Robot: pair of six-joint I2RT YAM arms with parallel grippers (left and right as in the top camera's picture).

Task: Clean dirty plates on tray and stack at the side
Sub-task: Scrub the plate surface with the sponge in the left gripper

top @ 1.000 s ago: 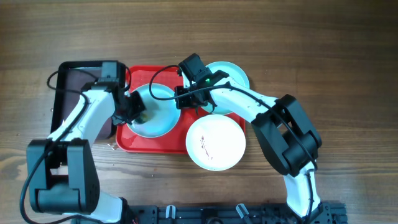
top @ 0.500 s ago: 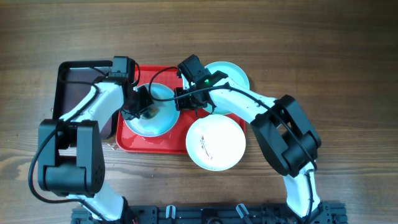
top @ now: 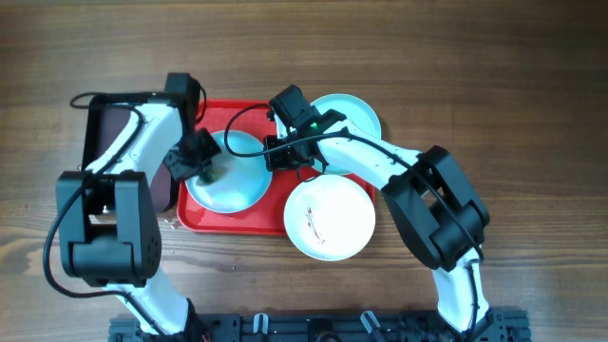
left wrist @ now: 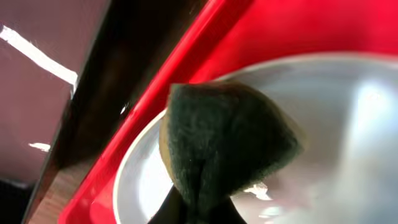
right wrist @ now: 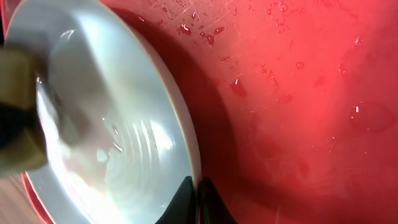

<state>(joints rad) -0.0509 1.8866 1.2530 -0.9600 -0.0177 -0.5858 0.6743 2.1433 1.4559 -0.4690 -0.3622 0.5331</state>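
A pale plate lies tilted on the red tray. My left gripper is shut on a dark green and yellow sponge, which presses on the left side of that plate. My right gripper is shut on the plate's right rim; in the right wrist view the thin rim runs between the fingertips of the right gripper. A white plate with thin brown smears overlaps the tray's front right corner. A turquoise plate sits at the tray's back right.
A black tray stands just left of the red tray, partly under my left arm. Water drops dot the red tray floor. Bare wooden table lies to the right and behind.
The left gripper has carried the sponge across the plate, first to the right, then back to the left edge. The right gripper and the plate have held still.
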